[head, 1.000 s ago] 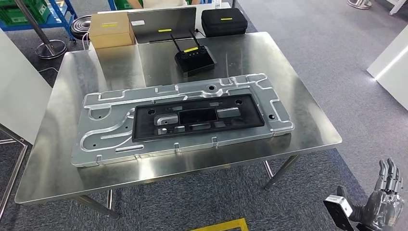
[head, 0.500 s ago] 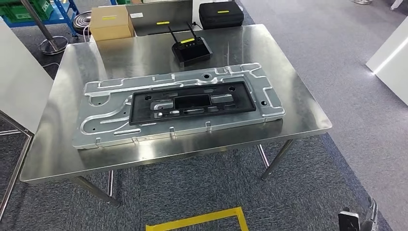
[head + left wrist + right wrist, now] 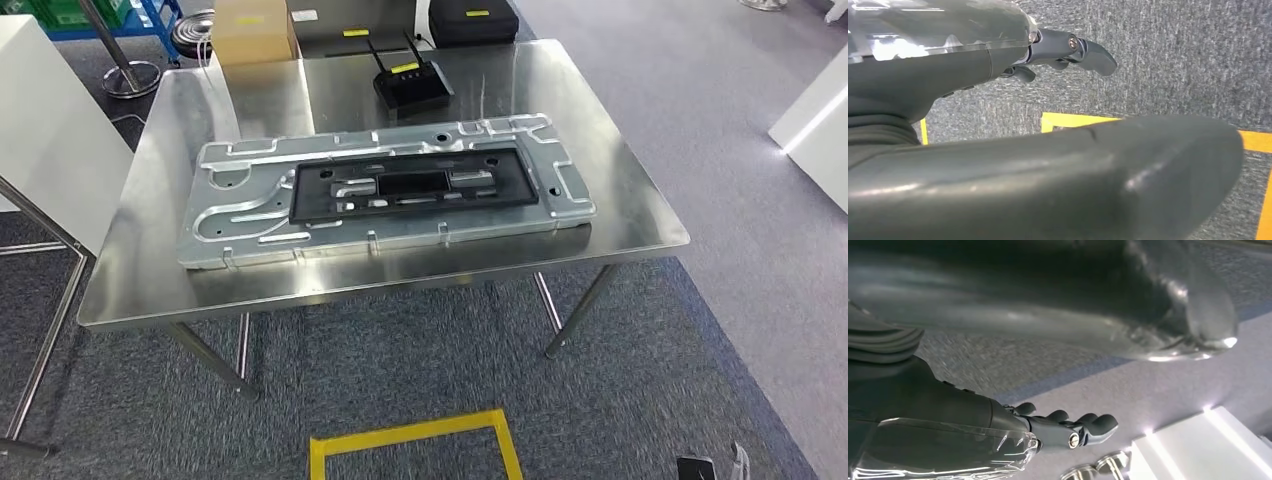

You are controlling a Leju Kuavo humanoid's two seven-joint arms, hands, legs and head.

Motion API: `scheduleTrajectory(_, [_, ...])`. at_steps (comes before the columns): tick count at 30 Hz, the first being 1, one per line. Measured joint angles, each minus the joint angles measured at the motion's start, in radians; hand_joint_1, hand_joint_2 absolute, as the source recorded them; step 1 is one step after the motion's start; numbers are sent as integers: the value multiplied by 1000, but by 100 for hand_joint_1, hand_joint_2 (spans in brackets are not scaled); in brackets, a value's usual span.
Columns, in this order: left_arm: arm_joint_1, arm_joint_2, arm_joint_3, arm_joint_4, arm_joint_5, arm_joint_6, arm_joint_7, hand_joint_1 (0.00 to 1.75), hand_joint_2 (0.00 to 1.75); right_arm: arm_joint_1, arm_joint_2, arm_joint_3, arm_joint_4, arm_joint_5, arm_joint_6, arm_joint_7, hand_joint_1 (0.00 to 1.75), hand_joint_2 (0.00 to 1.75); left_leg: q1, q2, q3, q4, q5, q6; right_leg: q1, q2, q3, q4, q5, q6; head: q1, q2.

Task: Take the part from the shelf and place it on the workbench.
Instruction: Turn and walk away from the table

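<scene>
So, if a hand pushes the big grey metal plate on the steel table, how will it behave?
The metal plate is wide, flat and looks like rigid formed metal, so it probably stays stiff rather than bending. It lies flat on the polished steel table, so a push would likely make it slide, not tip. The black insert on it may shift if it is loose.

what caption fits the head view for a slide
Metal panel with black insert lying on steel workbench, remote controller behind.

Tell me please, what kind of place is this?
Probably a factory or workshop floor. A steel workbench carries a large machined metal plate with a black part set on it, and yellow tape marks a square on the grey carpet.
</scene>
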Motion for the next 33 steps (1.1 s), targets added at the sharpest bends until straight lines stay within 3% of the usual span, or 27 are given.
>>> scheduleTrajectory(3, [0,0,0,0,0,-1,-1,0,0,-13,-11,-3,68,9,-14,0,0,0,2,0,-5,2,7,-19,1,-3,-10,-14,18,-24,0,0])
scheduleTrajectory(4, [2,-1,0,0,0,-1,-1,0,0,-19,-13,-5,96,18,-20,1,0,0,3,1,-13,20,-16,-24,0,-5,-18,-17,29,-32,0,0])
scheduleTrajectory(5, [3,-1,0,0,0,-1,-1,0,0,-25,-16,-6,127,31,-26,4,0,0,4,1,-26,59,-57,-27,-1,-8,-28,-20,41,-38,0,0])
scheduleTrajectory(7, [3,-1,0,0,0,0,-2,0,0,-35,-18,-9,188,62,-37,21,0,0,6,1,-63,186,-160,-33,4,-12,-56,-16,61,-45,0,0])
scheduleTrajectory(8, [3,-2,0,0,0,0,-2,0,0,-39,-19,-10,219,77,-40,35,0,0,6,1,-75,248,-192,-35,6,-14,-72,-14,71,-46,0,0])
scheduleTrajectory(9, [3,-2,0,0,0,0,-2,0,0,-43,-19,-10,247,90,-40,53,0,0,6,1,-74,285,-199,-35,8,-16,-88,-10,81,-46,0,0])
scheduleTrajectory(10, [3,-2,0,0,0,0,-2,0,0,-47,-18,-10,271,99,-38,72,0,0,6,2,-58,291,-185,-34,10,-18,-103,-6,89,-46,0,0])
scheduleTrajectory(12, [3,-3,-1,0,0,0,-2,0,0,-54,-17,-10,314,113,-22,123,0,0,5,2,30,194,-135,-27,13,-21,-131,5,104,-43,0,0])
scheduleTrajectory(14, [-1,-3,-2,0,0,-2,-3,0,0,-61,-15,-10,349,124,15,201,0,0,1,4,132,49,-127,-16,16,-22,-150,16,116,-36,0,0])
scheduleTrajectory(16, [-3,-4,-6,0,0,-6,-4,0,0,-67,-11,-10,379,139,59,308,0,0,-4,5,164,-16,-137,-6,17,-24,-157,21,130,-26,0,0])
scheduleTrajectory(18, [-2,-5,-13,0,0,-10,-4,0,0,-69,-6,-10,401,151,88,392,0,0,-4,6,152,-23,-122,6,14,-22,-161,21,140,-13,0,0])
scheduleTrajectory(19, [-2,-6,-15,0,0,-11,-4,0,0,-70,-3,-10,410,155,97,419,0,0,-2,8,143,-25,-111,13,12,-19,-169,32,124,-7,0,0])
scheduleTrajectory(20, [-3,-7,-18,0,0,-12,-3,0,0,-70,-2,-10,418,160,104,439,0,0,0,10,132,-28,-99,20,10,-15,-181,61,88,-1,0,0])
scheduleTrajectory(22, [-3,-8,-21,0,0,-14,-3,0,0,-71,0,-10,429,171,125,480,0,0,0,11,102,-28,-75,27,4,-10,-217,176,-17,9,0,0])
scheduleTrajectory(23, [-3,-9,-23,0,0,-15,-3,0,0,-72,1,-10,434,175,137,498,0,0,0,11,87,-28,-64,26,2,-10,-232,242,-57,13,0,0])
scheduleTrajectory(24, [-2,-10,-24,0,0,-16,-3,0,0,-73,2,-10,438,179,148,512,0,0,0,11,72,-26,-52,25,-1,-9,-237,291,-72,17,0,0])
scheduleTrajectory(25, [-2,-11,-25,0,0,-16,-3,0,0,-73,3,-10,442,183,156,522,0,0,0,11,57,-25,-42,23,-3,-9,-226,310,-63,19,0,0])
scheduleTrajectory(26, [-1,-13,-26,0,0,-16,-3,0,0,-74,5,-10,445,186,161,528,0,0,0,11,44,-23,-32,21,-5,-9,-196,290,-37,19,0,0])
scheduleTrajectory(28, [-1,-15,-29,0,0,-16,-3,0,0,-76,6,-10,449,190,164,533,0,0,0,10,22,-17,-16,14,-7,-8,-90,155,9,15,0,0])
scheduleTrajectory(30, [-2,-17,-31,0,0,-16,-3,0,0,-81,6,-10,451,192,165,535,0,0,-2,11,9,-11,-2,4,-2,-6,0,15,6,6,0,0])
scheduleTrajectory(31, [-3,-17,-32,0,0,-16,-3,0,0,-83,7,-10,452,194,169,539,0,0,-2,11,5,-9,5,-3,1,-5,19,-19,-3,1,0,0])
scheduleTrajectory(33, [-4,-17,-34,0,0,-17,-2,0,0,-84,8,-10,456,199,187,555,0,0,0,12,0,-8,18,-15,3,-7,13,-30,4,-12,0,0])
